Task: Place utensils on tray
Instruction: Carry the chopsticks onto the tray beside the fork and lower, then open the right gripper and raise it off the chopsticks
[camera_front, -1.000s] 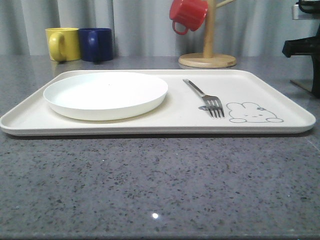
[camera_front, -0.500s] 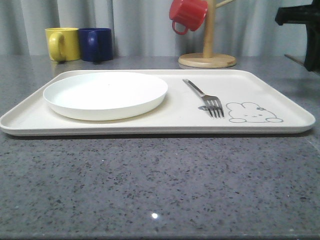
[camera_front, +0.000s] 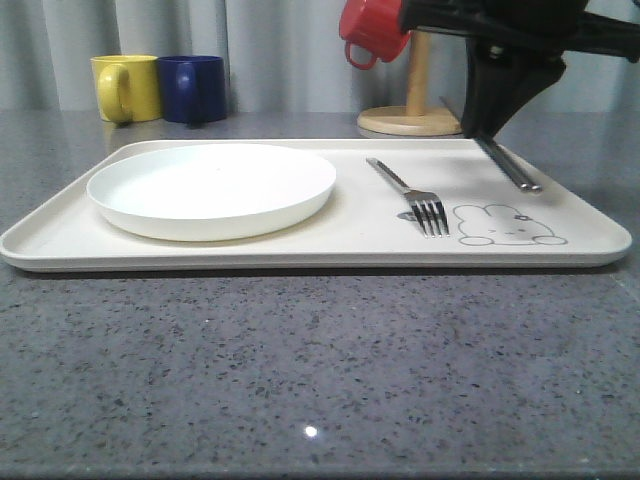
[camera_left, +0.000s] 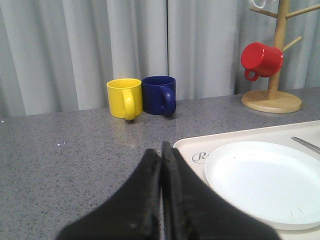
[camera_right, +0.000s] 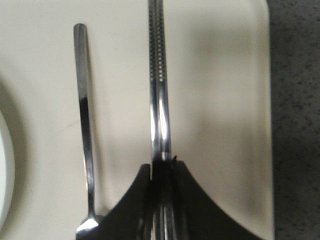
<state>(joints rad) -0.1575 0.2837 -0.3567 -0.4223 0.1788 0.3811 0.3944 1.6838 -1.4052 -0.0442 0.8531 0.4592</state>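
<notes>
The cream tray (camera_front: 300, 245) lies across the grey counter with the white plate (camera_front: 212, 187) on its left half and the silver fork (camera_front: 408, 194) right of the plate, by the rabbit drawing (camera_front: 503, 226). My right gripper (camera_front: 492, 122) hangs over the tray's right part, shut on the metal chopsticks (camera_front: 512, 165), which slant down toward the front. In the right wrist view the chopsticks (camera_right: 159, 95) stick out from the right gripper (camera_right: 162, 167) beside the fork (camera_right: 85, 125) and above the tray (camera_right: 220, 100). My left gripper (camera_left: 161, 152) is shut on nothing, over the counter beside the tray's corner (camera_left: 187, 146).
A yellow mug (camera_front: 125, 88) and a blue mug (camera_front: 192, 89) stand behind the tray at the back left. A wooden mug tree (camera_front: 416, 105) with a red mug (camera_front: 375, 30) stands at the back right. Curtains close the back.
My right arm has swung in from the far right edge to over the tray's right part, carrying the chopsticks. Plate and fork have not moved.
</notes>
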